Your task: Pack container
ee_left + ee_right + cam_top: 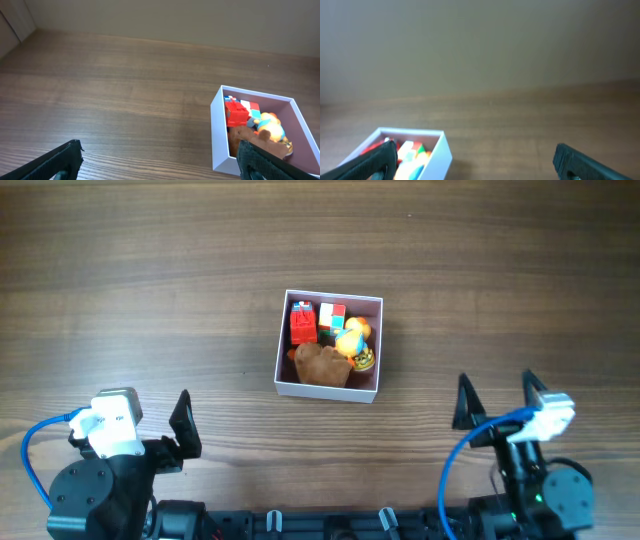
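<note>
The square, white-walled, pink-lined container (pixel 280 358) is lying farther out, roughly midway between the left pincer (pixel 159 150) and right pincer (pixel 497 402), both gaping apart and empty.

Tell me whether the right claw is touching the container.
Apart. The overhead view shows bare table between the open right claw and the container, whose near wall lies well short of the claw.
</note>
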`<state>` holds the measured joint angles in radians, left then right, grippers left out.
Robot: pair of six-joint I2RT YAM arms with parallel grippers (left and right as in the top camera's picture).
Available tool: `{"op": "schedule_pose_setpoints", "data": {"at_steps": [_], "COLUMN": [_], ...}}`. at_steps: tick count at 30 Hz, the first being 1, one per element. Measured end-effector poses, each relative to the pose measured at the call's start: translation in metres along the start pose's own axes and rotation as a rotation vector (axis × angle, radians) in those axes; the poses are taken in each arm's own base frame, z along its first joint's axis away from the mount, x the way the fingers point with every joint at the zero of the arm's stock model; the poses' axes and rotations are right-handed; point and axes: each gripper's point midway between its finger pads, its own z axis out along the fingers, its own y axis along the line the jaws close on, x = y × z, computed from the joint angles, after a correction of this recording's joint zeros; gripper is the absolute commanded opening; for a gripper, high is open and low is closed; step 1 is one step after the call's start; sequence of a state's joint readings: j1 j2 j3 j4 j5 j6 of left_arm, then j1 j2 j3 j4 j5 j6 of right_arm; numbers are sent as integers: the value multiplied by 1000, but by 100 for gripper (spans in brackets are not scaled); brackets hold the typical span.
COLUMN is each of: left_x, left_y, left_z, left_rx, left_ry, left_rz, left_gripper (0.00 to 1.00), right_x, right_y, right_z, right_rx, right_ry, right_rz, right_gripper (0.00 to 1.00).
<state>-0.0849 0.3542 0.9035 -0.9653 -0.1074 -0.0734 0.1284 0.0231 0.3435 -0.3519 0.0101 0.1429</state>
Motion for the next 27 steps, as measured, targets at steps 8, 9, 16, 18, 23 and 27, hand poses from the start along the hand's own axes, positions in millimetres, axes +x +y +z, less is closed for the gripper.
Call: {"op": "schedule_pose_setpoints", "data": {"at_steps": [8,9,16,18,23,27], "left_x": [0,0,0,0,0,0], "left_y": [0,0,0,0,0,0], "left_z": [0,0,0,0,0,0], "left_rx": [0,0,0,0,0,0], "left_ry": [1,1,1,1,1,1], "left_rz": [0,0,0,0,0,0], "left_gripper": [100,100,100,100,100,100], "right_x": [51,59,73,73,73,73], "right_y": [-6,-7,-9,-9,-9,-9], "right_z": [30,32,34,34,35,35], "right_rx": [-18,-15,-13,-13,-13,-13], "right_ry": [-52,-34,-16,-16,-15,-16], "right_rz": [-44,-44,-82,-88,-89,-89], "right_gripper": [100,100,100,100,100,100]}}
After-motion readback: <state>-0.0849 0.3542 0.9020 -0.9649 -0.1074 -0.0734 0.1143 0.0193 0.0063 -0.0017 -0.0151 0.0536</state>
